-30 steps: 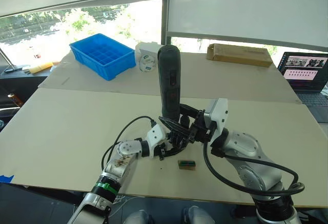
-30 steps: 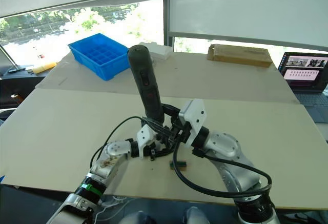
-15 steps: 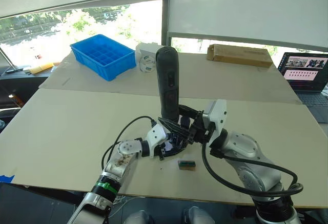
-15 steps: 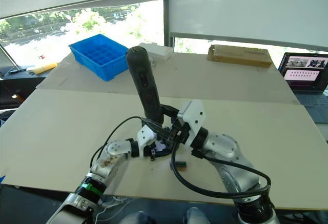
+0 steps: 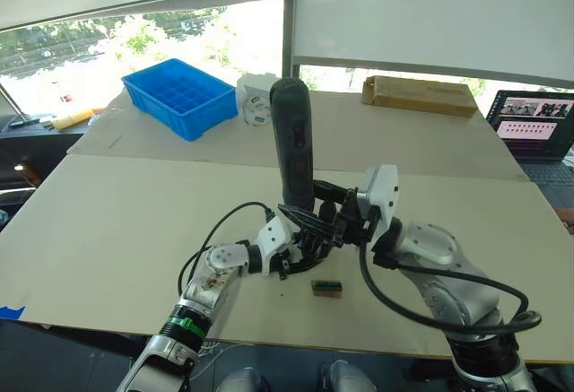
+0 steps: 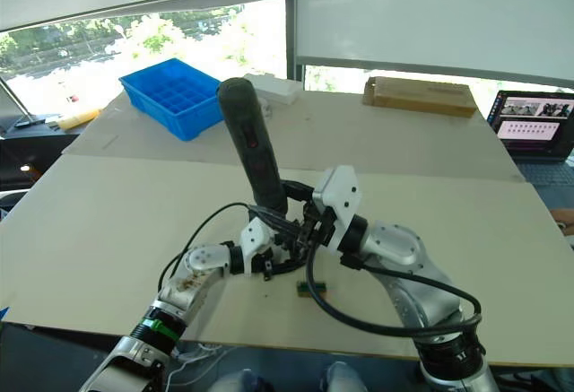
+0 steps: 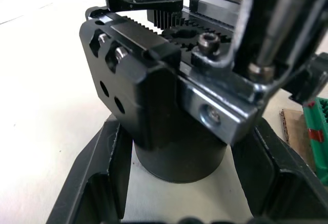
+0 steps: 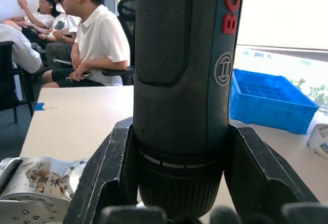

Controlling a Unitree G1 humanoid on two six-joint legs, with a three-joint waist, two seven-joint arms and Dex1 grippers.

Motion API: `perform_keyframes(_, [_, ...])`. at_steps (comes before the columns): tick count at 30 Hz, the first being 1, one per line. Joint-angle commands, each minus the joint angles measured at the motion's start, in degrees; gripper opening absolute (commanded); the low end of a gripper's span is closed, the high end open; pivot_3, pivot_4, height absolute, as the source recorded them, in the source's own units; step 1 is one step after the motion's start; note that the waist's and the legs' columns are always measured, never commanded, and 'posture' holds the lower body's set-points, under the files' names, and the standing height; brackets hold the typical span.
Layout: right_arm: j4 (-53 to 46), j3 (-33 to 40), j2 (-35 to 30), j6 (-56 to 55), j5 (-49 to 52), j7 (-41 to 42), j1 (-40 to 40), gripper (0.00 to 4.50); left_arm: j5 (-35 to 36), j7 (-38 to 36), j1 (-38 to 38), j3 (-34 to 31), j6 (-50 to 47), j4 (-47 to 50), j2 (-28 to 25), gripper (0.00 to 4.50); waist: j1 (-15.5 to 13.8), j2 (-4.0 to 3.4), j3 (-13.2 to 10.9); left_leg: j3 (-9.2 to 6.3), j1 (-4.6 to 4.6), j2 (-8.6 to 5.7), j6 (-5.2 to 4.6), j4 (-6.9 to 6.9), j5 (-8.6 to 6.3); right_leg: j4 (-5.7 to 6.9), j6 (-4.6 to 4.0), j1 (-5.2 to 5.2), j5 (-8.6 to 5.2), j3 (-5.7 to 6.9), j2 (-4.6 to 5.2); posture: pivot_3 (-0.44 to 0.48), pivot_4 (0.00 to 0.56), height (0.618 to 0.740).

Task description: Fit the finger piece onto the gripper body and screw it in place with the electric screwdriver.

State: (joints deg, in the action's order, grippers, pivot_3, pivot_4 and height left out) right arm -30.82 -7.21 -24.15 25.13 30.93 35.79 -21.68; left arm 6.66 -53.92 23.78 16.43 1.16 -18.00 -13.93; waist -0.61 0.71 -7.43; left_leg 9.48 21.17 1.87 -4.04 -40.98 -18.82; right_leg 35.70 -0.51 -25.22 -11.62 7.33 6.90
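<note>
right gripper (image 8: 179, 203) clamps the electric screwdriver (image 5: 293, 145) upright, bit down on the gripper body (image 7: 169, 111), which left gripper (image 7: 179, 183) grips at table (image 5: 134, 222) centre, w/ small green-topped block (image 5: 326, 287) nearby.

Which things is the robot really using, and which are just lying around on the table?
Using:
- electric screwdriver, held by the right gripper
- gripper body, held by the left gripper

Lying around:
- blue bin
- cardboard box
- laptop
- small green-topped block
</note>
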Motion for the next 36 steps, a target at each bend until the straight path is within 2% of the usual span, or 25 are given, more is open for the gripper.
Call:
perform_keyframes(1, [-3.56,5.35,-0.50,-1.30,4.18,0.91,-2.75,1.92,-1.96,-0.35,-1.24,1.04,0.20,-3.20,-1.10,2.27,-0.02,0.00,0.00,-0.01,0.00,0.00,0.00,0.00,0.00,0.00,0.00,0.01,0.00,0.03,0.00,0.000,0.150,0.740])
perform_keyframes(10, [-5.65,7.98,-0.40,-2.45,6.63,1.94,-3.05,1.92,-2.46,2.31,0.51,0.51,3.27,-6.77,0.94,2.27,-0.14,0.00,-0.03,-0.01,0.00,-0.05,-0.03,-0.02,-0.01,-0.02,0.03,0.07,0.01,0.11,0.06,0.000,0.150,0.740])
perform_keyframes(14, [-7.66,11.30,-1.61,-0.71,12.03,2.57,-3.60,1.92,-0.26,1.29,-0.07,-0.12,1.56,-5.76,1.81,2.27,-0.23,-0.02,-0.04,-0.02,0.00,-0.07,-0.07,-0.04,-0.03,-0.02,0.07,0.09,0.04,0.10,0.12,0.000,0.150,0.740])
perform_keyframes(15, [-8.20,11.97,-2.13,-0.14,13.55,2.75,-3.66,1.92,0.02,1.07,-0.26,-0.28,1.49,-5.47,1.86,3.31,-0.26,-0.03,-0.05,-0.02,0.00,-0.08,-0.07,-0.04,-0.03,-0.02,0.07,0.09,0.04,0.11,0.13,0.000,0.150,0.740])
perform_keyframes(17, [-9.64,13.18,-3.82,1.68,17.30,2.76,-3.50,1.92,-0.29,1.05,-0.94,-0.55,2.31,-5.09,1.27,4.21,-0.23,-0.03,-0.05,-0.04,0.00,-0.08,-0.08,-0.02,-0.03,-0.03,0.06,0.08,0.04,0.11,0.15,0.000,0.150,0.740])
perform_keyframes(18, [-10.33,13.85,-4.69,2.38,18.88,2.44,-3.51,1.92,-0.07,0.92,-1.37,-1.01,2.33,-4.72,0.79,4.48,-0.19,-0.04,-0.06,-0.05,0.00,-0.08,-0.08,-0.01,-0.03,-0.03,0.06,0.08,0.04,0.12,0.14,0.000,0.150,0.740])
perform_keyframes(21, [-12.15,16.90,-8.17,5.03,24.85,0.56,-3.65,1.92,0.63,0.22,-2.81,-2.63,2.82,-2.71,-1.35,4.48,0.06,-0.03,-0.09,-0.07,0.00,-0.06,-0.07,0.02,-0.03,-0.03,0.02,0.06,0.03,0.12,0.14,0.000,0.150,0.740])
perform_keyframes(26, [-9.80,28.67,-20.70,12.13,39.05,-1.91,-1.64,1.92,6.05,-3.64,-5.91,-7.79,0.86,2.52,-7.56,4.48,0.76,0.00,-0.33,-0.06,-0.01,-0.01,-0.01,0.12,0.00,-0.02,-0.09,-0.02,-0.02,0.11,0.13,0.000,0.150,0.740])
perform_keyframes(29, [-4.03,37.11,-31.29,18.93,42.35,2.35,3.68,1.92,11.46,-8.84,-8.37,-11.50,-2.64,5.50,-12.96,4.48,0.62,0.03,-0.44,-0.12,-0.02,0.01,0.03,0.18,0.02,-0.03,-0.18,-0.03,-0.07,0.15,0.12,0.000,0.150,0.740])
perform_keyframes(33, [6.99,42.90,-44.50,30.48,39.04,9.82,12.86,1.92,18.63,-20.10,-11.97,-16.98,-2.38,5.53,-20.47,4.48,0.62,0.04,-0.66,-0.09,0.03,0.01,-0.01,0.21,0.00,-0.10,-0.17,-0.05,-0.09,0.16,0.13,0.000,0.150,0.740])
perform_keyframes(36, [12.47,39.96,-50.75,30.37,27.99,14.31,19.50,1.92,19.49,-25.03,-13.34,-19.58,2.19,4.24,-23.26,4.48,0.15,-0.19,-0.82,-0.08,0.16,0.01,-0.07,0.19,-0.03,-0.39,-0.04,-0.05,-0.03,0.18,0.13,0.000,0.150,0.740])
